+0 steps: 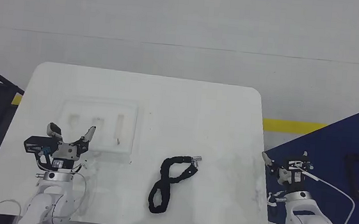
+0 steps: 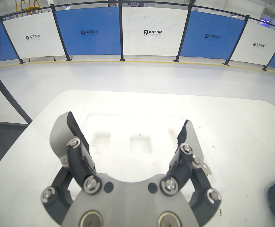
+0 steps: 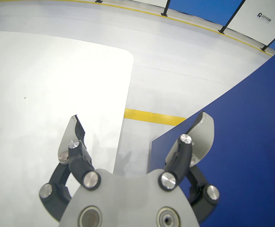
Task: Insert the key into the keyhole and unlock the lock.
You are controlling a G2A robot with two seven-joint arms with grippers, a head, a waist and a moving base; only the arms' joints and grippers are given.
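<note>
A black chain lock lies coiled at the middle of the white table, its silvery lock end pointing right; its edge shows in the left wrist view as a dark shape. My left gripper is open and holds nothing, high above the near edge of a white foam tray. A small silvery piece, possibly the key, lies beside one finger. My right gripper is open and holds nothing, past the table's right edge.
The tray has several shallow recesses; one holds a tiny dark speck. A blue panel stands close to the right arm. Fence panels stand far behind the table.
</note>
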